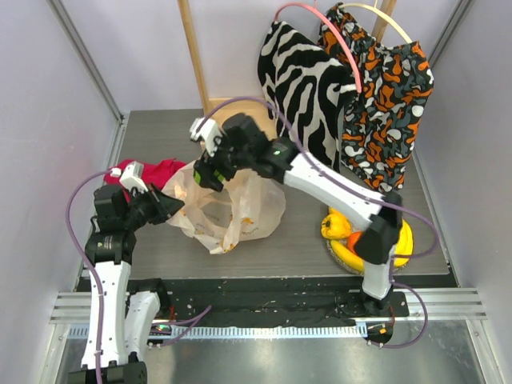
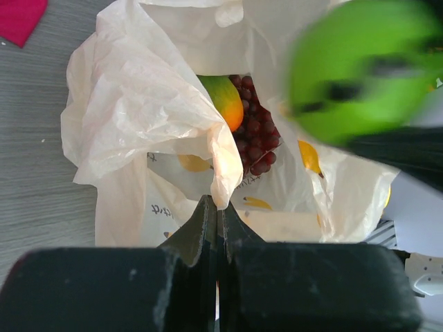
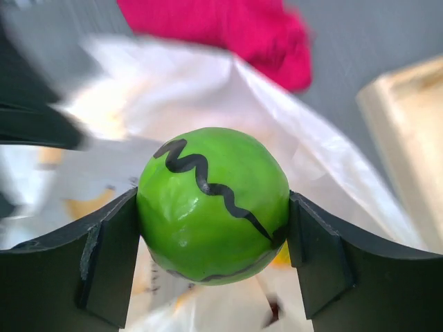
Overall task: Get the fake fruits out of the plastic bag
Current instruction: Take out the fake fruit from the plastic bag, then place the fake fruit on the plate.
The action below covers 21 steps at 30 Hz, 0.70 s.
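The plastic bag [image 1: 232, 210] lies crumpled mid-table, its mouth held up. My left gripper [image 1: 166, 206] is shut on a fold of the bag's rim [image 2: 220, 187]. Inside the bag [image 2: 138, 104] I see a green-orange fruit [image 2: 225, 101] and a dark purple grape bunch [image 2: 257, 142]. My right gripper [image 1: 208, 173] hovers over the bag's mouth, shut on a glossy green fruit [image 3: 213, 204] with black wavy lines. That green fruit [image 2: 360, 69] shows blurred at the upper right of the left wrist view. Both right fingers [image 3: 111, 242] press its sides.
A silver round plate [image 1: 335, 256] at the right holds yellow bananas [image 1: 402, 242], an orange and a lemon. A red cloth [image 1: 152, 170] lies behind the left gripper. Zebra-print [image 1: 300, 88] and orange patterned [image 1: 384, 104] cloths hang at the back beside a wooden frame [image 1: 196, 56].
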Tool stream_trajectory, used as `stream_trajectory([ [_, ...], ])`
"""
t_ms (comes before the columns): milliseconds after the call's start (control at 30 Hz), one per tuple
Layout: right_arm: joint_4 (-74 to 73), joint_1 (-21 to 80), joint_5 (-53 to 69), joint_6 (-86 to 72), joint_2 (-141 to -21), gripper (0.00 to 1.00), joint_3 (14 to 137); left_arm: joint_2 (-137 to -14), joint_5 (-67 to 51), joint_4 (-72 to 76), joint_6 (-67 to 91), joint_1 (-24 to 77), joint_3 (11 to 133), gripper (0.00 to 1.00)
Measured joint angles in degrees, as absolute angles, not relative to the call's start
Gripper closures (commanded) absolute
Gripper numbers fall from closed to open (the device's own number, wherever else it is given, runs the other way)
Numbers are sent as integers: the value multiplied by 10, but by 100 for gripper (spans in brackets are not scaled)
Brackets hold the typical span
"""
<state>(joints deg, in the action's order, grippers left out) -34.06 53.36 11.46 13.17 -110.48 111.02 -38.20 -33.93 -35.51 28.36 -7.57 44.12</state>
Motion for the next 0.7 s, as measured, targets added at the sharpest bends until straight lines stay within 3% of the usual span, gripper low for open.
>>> stream_trajectory([
  [200, -345, 503, 132, 123, -943, 66, 1103, -420, -339, -326, 286, -76, 450, 100],
  [300, -370, 441, 132, 142, -858, 69, 1051, -441, -339, -312, 286, -76, 456, 100],
  [500, -468, 212, 107, 210, -723, 69, 884, -451, -333, -296, 285, -76, 467, 100],
  [700, -588, 182, 78, 289, -582, 74, 684, -453, -330, -293, 283, -76, 468, 100],
])
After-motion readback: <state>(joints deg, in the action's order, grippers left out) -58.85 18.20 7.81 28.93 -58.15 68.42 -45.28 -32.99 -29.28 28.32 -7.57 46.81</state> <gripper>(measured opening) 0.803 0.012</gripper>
